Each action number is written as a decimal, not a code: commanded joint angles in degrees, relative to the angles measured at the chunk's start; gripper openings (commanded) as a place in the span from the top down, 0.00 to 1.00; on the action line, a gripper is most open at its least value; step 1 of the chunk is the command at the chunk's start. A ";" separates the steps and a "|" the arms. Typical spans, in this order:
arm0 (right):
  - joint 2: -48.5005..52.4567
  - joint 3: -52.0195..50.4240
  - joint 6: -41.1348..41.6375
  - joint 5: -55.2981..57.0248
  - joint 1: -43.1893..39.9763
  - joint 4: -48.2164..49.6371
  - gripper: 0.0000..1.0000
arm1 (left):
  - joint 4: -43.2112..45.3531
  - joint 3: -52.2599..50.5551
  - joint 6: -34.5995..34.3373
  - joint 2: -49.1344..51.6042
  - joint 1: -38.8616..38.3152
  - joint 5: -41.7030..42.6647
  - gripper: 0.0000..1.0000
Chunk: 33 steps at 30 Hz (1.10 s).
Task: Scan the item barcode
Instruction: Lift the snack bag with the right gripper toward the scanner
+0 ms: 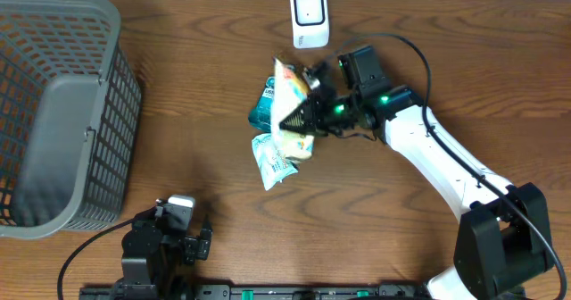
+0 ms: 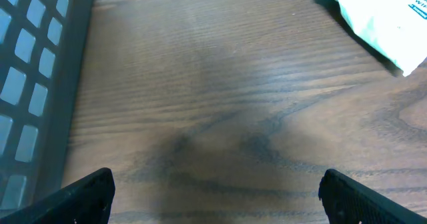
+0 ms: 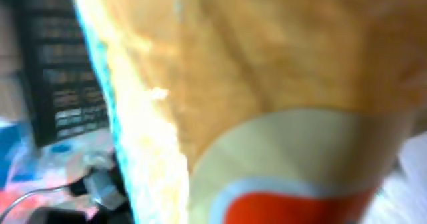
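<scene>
Right gripper [image 1: 302, 115] pinches the snack bag [image 1: 287, 81].

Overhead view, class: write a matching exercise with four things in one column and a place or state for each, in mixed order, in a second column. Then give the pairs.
Column one:
1. basket
2. scanner
3. snack bag
4. left hand

Column two:
A. held in the right hand
B. white, at the top edge of the view, near the middle
C. grey mesh, at the far left
D. open, holding nothing, at the bottom edge of the view

Pairs: 1-C, 2-B, 3-A, 4-D
</scene>
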 commanded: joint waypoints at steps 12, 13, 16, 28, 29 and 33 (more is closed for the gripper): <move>-1.14 0.17 -38.95 -34.18 0.55 16.79 0.99 | -2.21 -0.39 -0.26 -0.15 0.17 0.55 0.02; -1.14 -0.04 -43.12 -34.10 0.81 16.72 0.99 | -2.21 -0.39 -0.26 -0.15 0.17 0.55 0.02; -1.11 -0.26 -57.70 -34.12 1.27 16.74 0.99 | -2.21 -0.39 -0.28 -0.15 0.20 0.55 0.02; -1.14 -0.26 -68.24 -39.23 5.11 22.01 0.99 | -2.19 -0.39 -0.26 -0.15 0.17 0.55 0.02; -1.14 -0.24 -67.98 -39.23 5.53 23.52 0.99 | -2.19 -0.39 -0.28 -0.15 0.17 0.55 0.02; -1.14 -0.24 -65.33 -39.21 7.04 33.70 0.99 | -2.19 -0.39 -0.26 -0.15 0.17 0.55 0.02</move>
